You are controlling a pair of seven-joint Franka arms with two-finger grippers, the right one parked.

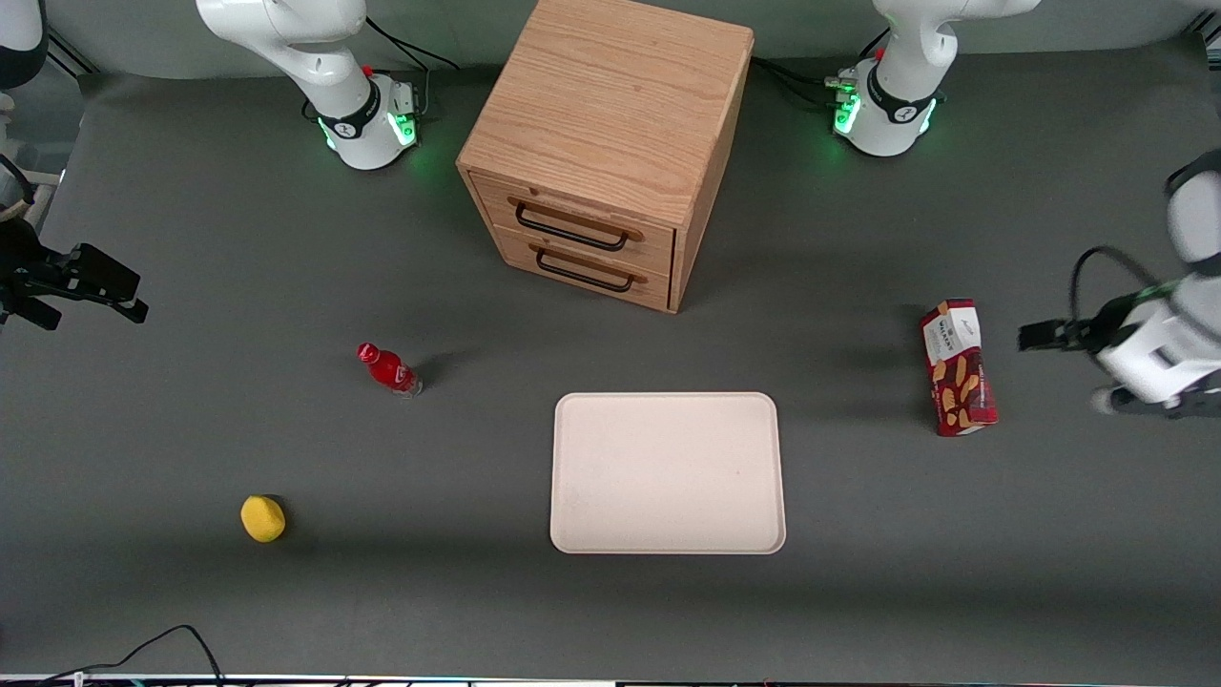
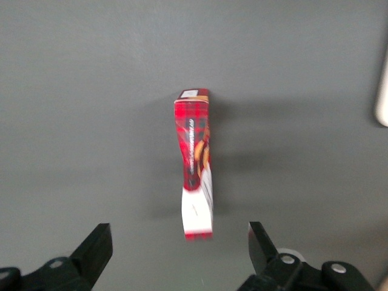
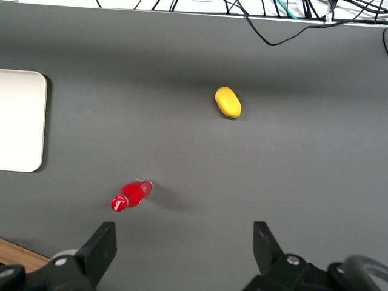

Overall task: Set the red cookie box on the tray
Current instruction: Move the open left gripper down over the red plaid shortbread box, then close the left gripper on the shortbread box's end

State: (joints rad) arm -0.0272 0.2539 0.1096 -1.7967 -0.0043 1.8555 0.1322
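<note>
Landmark: tray (image 1: pixel 668 472), cream-white, lying flat on the grey table (image 1: pixel 238 620). Red cookie box (image 1: pixel 958 380) sits on the table well apart from the tray, toward the working arm's end, white label end farther from the front camera. Gripper (image 1: pixel 1040 336) hangs above the table just beside the box, not touching it. Front view shows it only as a dark blur; wrist view shows both fingers (image 2: pixel 97 245) spread wide with nothing between them, and the box (image 2: pixel 195 162) standing on its narrow long edge. Only a sliver of the tray (image 2: pixel 382 91) appears there. Front view shows the wooden drawer cabinet (image 1: pixel 601 143), farther from the camera than the tray. Red bottle (image 1: pixel 388 369) and yellow lemon (image 1: pixel 262 518) lie toward the parked arm's end.
</note>
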